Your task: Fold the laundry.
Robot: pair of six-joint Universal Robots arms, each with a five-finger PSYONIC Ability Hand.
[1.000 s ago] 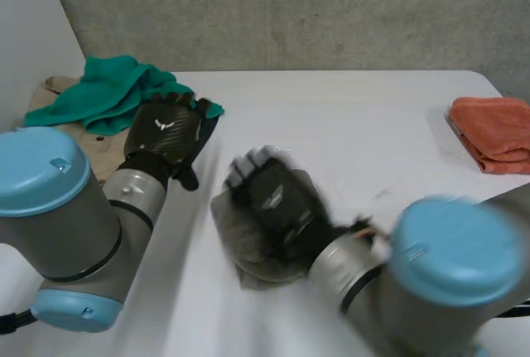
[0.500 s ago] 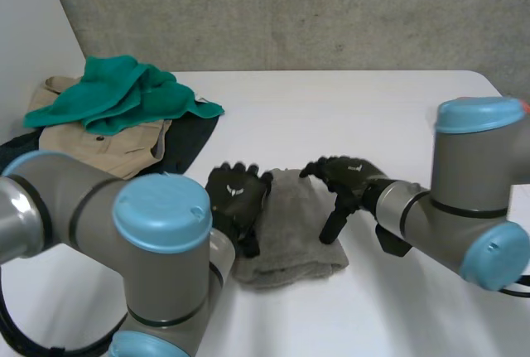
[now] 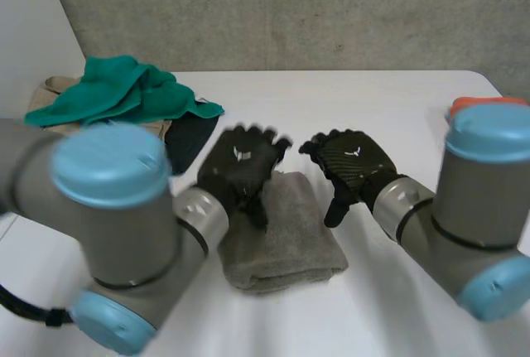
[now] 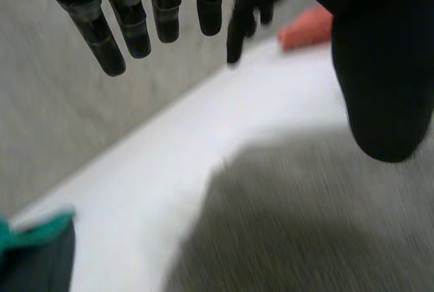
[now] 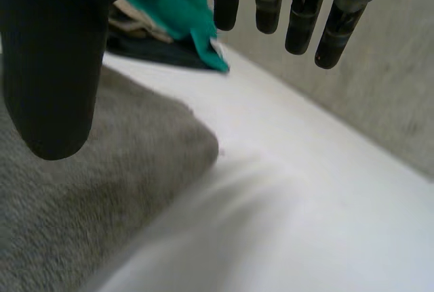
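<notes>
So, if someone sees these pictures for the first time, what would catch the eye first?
First the two black hands, the left hand and the right hand, both open and holding nothing, at the far end of a folded grey towel in the middle of the white table. Next comes the bright green cloth at the table's far left corner.

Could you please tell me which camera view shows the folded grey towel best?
The head view: nearly the whole folded grey towel shows. The left wrist view catches a stretch of it; the right wrist view, one rounded corner.
</notes>
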